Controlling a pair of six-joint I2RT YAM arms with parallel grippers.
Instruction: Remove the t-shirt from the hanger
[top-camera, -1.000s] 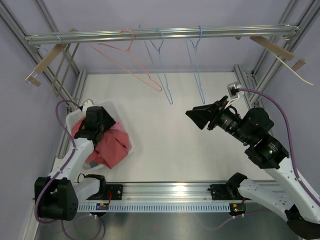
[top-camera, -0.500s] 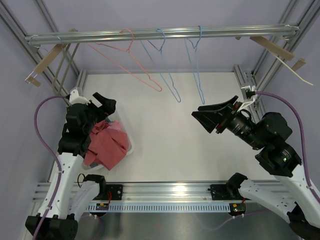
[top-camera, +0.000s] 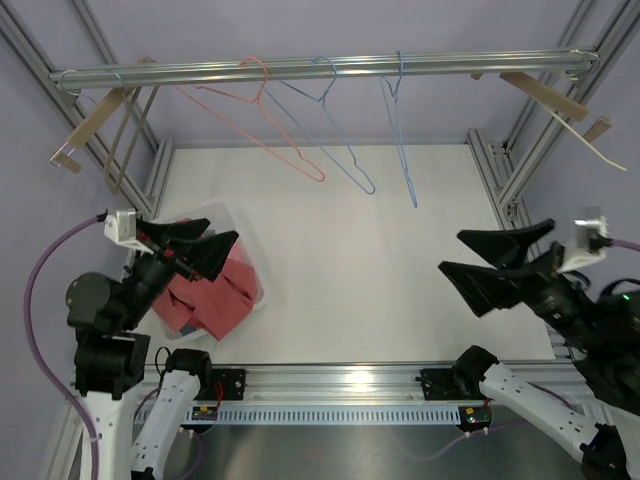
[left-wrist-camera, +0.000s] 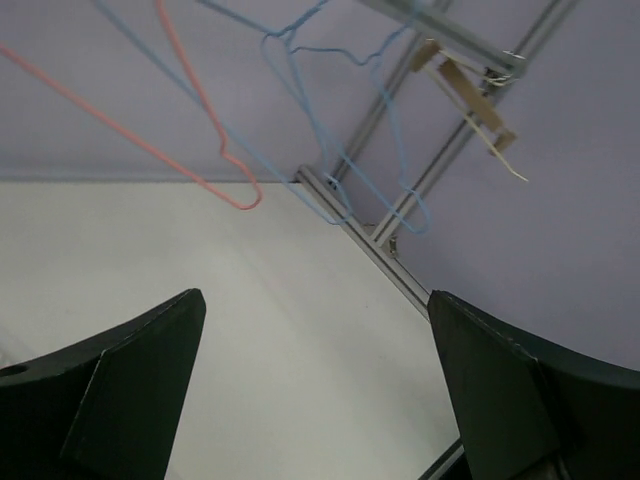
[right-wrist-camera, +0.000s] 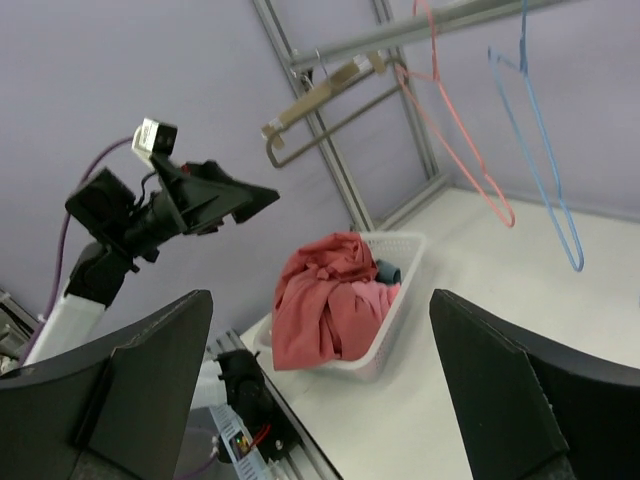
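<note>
The red t-shirt lies crumpled in a white basket at the left of the table; the right wrist view shows the t-shirt heaped over the basket's rim. A pink hanger and two blue hangers hang bare on the rail. My left gripper is open, raised above the basket and holds nothing. My right gripper is open and empty at the right, facing left. In the left wrist view the left gripper frames bare table under the hangers.
Wooden hangers hang at the rail's left end and others at its right end. Aluminium frame posts stand round the white table. A blue garment lies in the basket beside the t-shirt.
My left gripper has opened, let go of the t-shirt in the basket, and lifted back. My right gripper has opened wider and drawn back toward the near right. The blue hangers have swung.
</note>
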